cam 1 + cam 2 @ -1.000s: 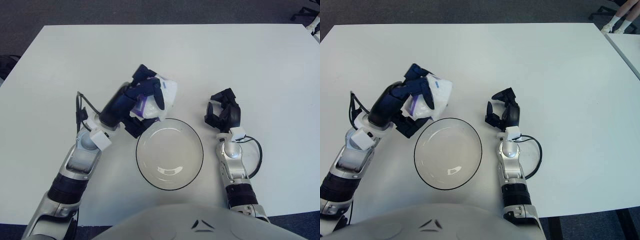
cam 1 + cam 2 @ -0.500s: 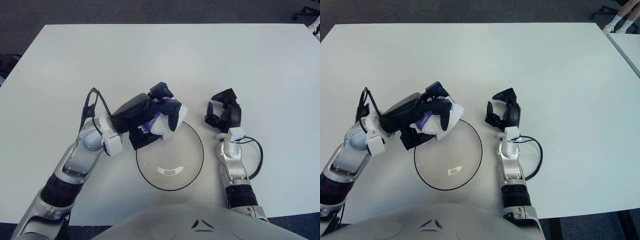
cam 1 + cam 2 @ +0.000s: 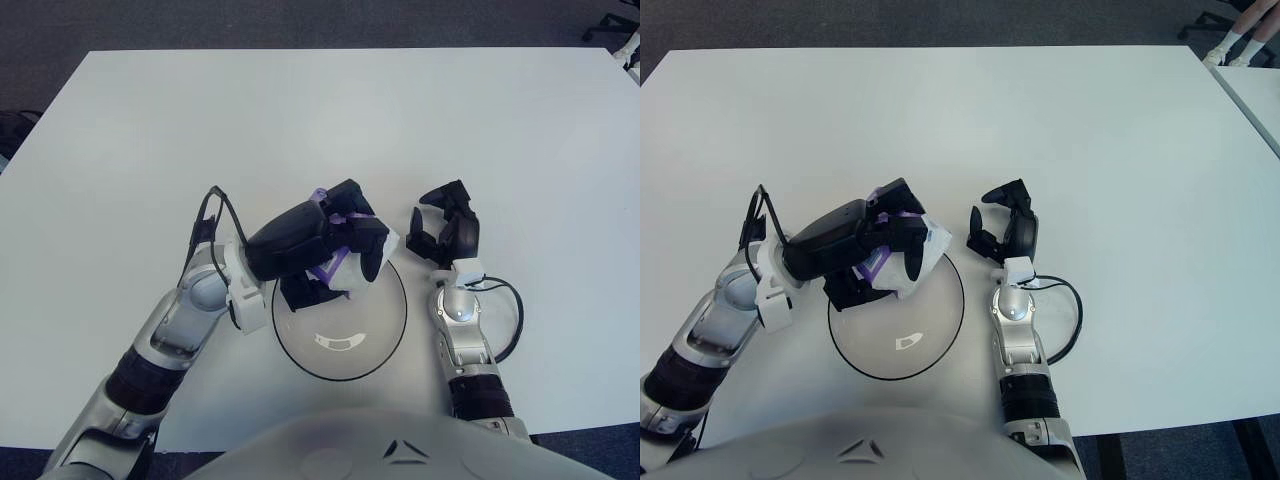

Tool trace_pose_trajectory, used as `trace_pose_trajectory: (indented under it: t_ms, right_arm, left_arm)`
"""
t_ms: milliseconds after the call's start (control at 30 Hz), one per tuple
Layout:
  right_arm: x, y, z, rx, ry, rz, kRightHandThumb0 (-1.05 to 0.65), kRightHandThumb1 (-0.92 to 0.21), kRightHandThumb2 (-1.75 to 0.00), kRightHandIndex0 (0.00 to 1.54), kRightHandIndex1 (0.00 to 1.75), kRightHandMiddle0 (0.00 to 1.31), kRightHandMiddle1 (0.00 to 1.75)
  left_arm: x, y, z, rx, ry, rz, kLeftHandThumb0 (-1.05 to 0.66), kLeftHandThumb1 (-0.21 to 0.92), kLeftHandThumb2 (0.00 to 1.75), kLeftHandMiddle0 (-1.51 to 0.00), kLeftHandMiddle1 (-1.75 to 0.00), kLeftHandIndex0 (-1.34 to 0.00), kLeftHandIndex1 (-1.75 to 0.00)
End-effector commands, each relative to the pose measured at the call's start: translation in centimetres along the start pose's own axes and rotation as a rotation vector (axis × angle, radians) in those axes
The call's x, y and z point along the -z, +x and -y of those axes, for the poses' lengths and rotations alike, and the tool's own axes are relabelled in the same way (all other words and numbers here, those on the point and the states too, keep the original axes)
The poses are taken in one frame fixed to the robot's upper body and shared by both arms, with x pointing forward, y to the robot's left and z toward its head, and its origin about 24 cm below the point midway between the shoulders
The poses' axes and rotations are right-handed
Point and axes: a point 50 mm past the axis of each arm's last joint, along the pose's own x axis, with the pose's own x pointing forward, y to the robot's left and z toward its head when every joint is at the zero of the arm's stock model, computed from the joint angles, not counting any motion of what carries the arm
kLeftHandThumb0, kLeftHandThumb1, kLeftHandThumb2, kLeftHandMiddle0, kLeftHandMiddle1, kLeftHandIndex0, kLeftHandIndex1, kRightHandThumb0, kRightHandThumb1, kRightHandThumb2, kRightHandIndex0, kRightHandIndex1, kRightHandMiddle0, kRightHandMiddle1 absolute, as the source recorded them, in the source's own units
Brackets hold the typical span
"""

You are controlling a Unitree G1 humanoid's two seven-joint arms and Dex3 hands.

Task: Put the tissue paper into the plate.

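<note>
Left hand (image 3: 322, 250): fingers curled tight round the tissue; arm reaches in from the lower left, hand held over the plate's far-left part.
Tissue (image 3: 372, 243): white wad with a purple strip, gripped in the left hand, apparently above the plate's far rim and not yet lying in it; whether it touches the rim cannot be told.
Plate (image 3: 385, 340): shallow, dark-rimmed, near the bench's front edge, between the two arms; its near half is bare.
Right hand (image 3: 443, 232): just right of the plate, fingers half-curled, holding nothing; idle.
Bench (image 3: 330, 120): white, broad, nothing else on it.
Risk, release: judged that letting go here may drop the tissue on or outside the far rim, since the wad sits toward that edge rather than the centre.
Risk, snag: soft paper may cling to the fingers and lift back out as they open.
Risk, contact: lowering the hand may knock the rim and slide the plate toward the right hand.
Open room: wide bare bench to the far side and both sides; little at the front, where the plate lies close to the edge.
</note>
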Motion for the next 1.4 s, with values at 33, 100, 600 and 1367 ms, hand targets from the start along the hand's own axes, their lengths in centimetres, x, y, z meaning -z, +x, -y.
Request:
trace_pose_trajectory:
  t_ms: [33, 100, 600, 1367]
  right_arm:
    - [5.10, -3.43, 1.32, 0.004, -0.045, -0.284, -0.42, -0.51, -1.07, 0.71, 1.54, 0.46, 1.75]
    - [5.17, -3.38, 1.40, -0.001, -0.040, -0.284, -0.42, -0.51, -1.08, 0.70, 1.54, 0.46, 1.75]
    - [4.97, -3.28, 1.36, 0.005, -0.012, -0.250, -0.42, -0.52, -1.07, 0.69, 1.52, 0.45, 1.75]
    - [5.06, -3.02, 1.38, 0.003, -0.010, -0.254, -0.42, -0.53, -1.06, 0.68, 1.51, 0.45, 1.75]
  left_arm:
    - [0.10, 0.08, 0.04, 0.050, -0.005, 0.049, -0.01, 0.34, 1.31, -0.49, -1.75, -0.47, -1.75]
    - [0.09, 0.12, -0.14, 0.066, -0.020, 0.043, -0.01, 0.32, 1.32, -0.49, -1.75, -0.48, -1.75]
    - [-0.15, 0.04, -0.02, -0.029, -0.336, 0.114, -0.01, 0.70, 0.85, -0.31, -1.72, -0.19, -1.73]
    - [0.12, 0.14, -0.09, -0.028, -0.344, 0.119, -0.01, 0.76, 0.77, -0.26, -1.71, -0.15, -1.75]
